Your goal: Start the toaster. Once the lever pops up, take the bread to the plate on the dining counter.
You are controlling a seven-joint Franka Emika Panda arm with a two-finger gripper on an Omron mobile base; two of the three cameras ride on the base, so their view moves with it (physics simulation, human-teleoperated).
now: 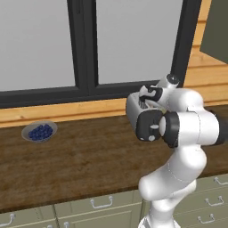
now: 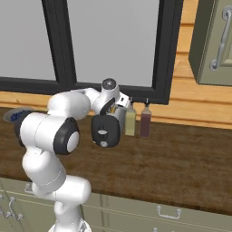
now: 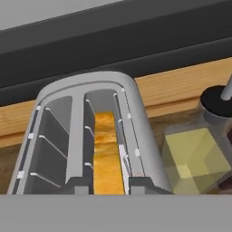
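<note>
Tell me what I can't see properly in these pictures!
- The toaster: in both base views the arm covers its top, though the front with the lever shows.
- The bread: hand view shows just its top edge down in the slot.
- The hand's fingers: cut off at the bottom of the hand view, so open or shut is unclear.
- The bowl: in the right base view, half behind the arm.

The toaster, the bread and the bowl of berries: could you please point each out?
toaster (image 3: 142,131), hand view, silver top right of the slots.
bread (image 3: 108,154), hand view, tan top edge in the slot.
bowl of berries (image 1: 40,132), left base view, the berries.
</note>
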